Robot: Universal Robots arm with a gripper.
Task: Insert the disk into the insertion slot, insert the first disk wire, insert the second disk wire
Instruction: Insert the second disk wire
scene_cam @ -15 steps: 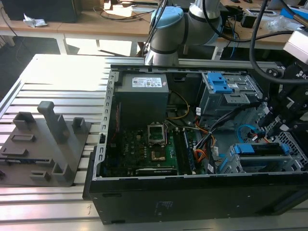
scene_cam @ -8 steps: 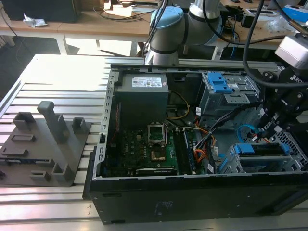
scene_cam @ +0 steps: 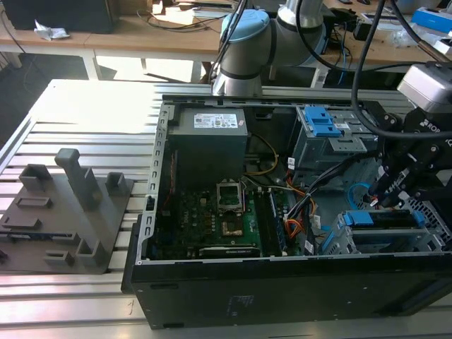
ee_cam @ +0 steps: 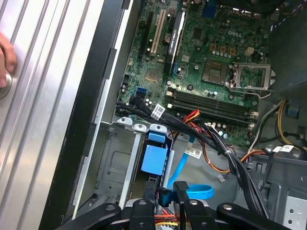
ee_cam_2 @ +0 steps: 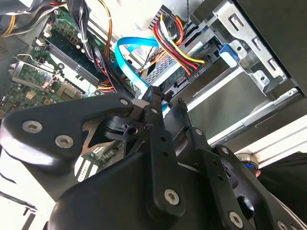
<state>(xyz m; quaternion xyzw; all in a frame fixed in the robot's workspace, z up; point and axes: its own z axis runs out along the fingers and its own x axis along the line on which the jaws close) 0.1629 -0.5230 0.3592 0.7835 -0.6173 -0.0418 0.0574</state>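
Observation:
The disk (scene_cam: 385, 220), in its blue caddy (ee_cam: 154, 159), sits inside the insertion slot (scene_cam: 340, 239), the grey cage (ee_cam: 112, 158) at the case's front on the exterior view's right. The first disk wire (ee_cam_2: 177, 48), orange, red and yellow-black, ends in a black plug (ee_cam_2: 195, 72) seated at the disk's end. My gripper (scene_cam: 385, 198) hangs just over that end. Its fingers (ee_cam: 149, 194) are part open around the plug end of the light-blue second disk wire (ee_cam: 183, 165), which loops (ee_cam_2: 136, 45) up from the gripper (ee_cam_2: 166, 103) (ee_cam: 165, 191).
The open case holds a motherboard (scene_cam: 212, 219), a power supply (scene_cam: 208, 138) and a taller cage with blue latches (scene_cam: 321, 127). A thick black cable bundle (ee_cam: 225, 148) runs beside the slot. A grey fixture (scene_cam: 70, 212) stands on the table; a hand (ee_cam: 5, 57) rests outside the case.

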